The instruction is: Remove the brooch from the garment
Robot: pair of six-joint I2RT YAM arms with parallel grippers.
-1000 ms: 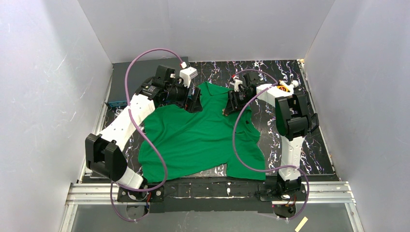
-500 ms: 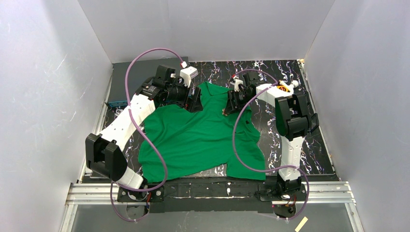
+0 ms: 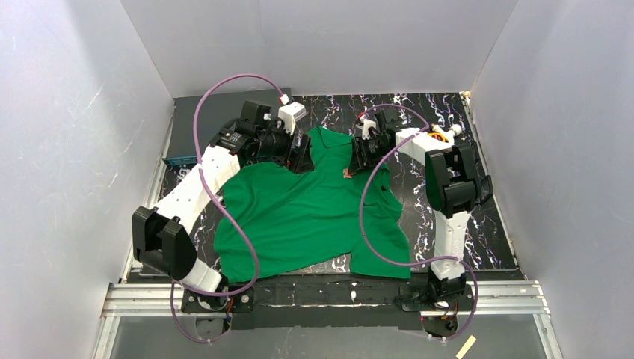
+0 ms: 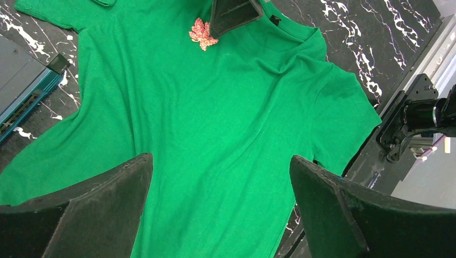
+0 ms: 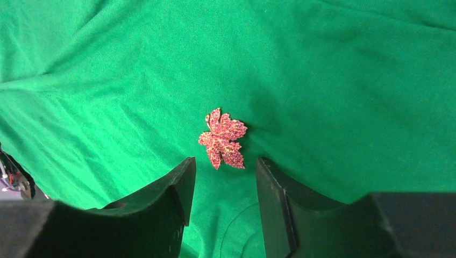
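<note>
The green polo shirt, the garment (image 3: 306, 213), lies spread on the black marbled table. The red-orange maple-leaf brooch (image 3: 348, 173) sits on it near the collar, on the right side. My right gripper (image 3: 359, 158) hovers just behind the brooch. In the right wrist view its gripper (image 5: 226, 164) is open and empty, with the brooch (image 5: 222, 138) just beyond the fingertips. My left gripper (image 3: 299, 158) is above the left shoulder of the shirt, open and empty (image 4: 221, 161). The left wrist view shows the shirt (image 4: 215, 118) and the brooch (image 4: 202, 34) beside a right fingertip (image 4: 231, 13).
A dark flat box with a blue edge (image 3: 196, 133) lies at the back left and also shows in the left wrist view (image 4: 21, 88). An orange-yellow object (image 3: 439, 137) sits by the right arm. White walls close in three sides. A metal rail (image 3: 329, 293) runs along the near edge.
My right gripper has drawn back a little from the brooch, which now shows more plainly in the top view. The left arm has not moved.
</note>
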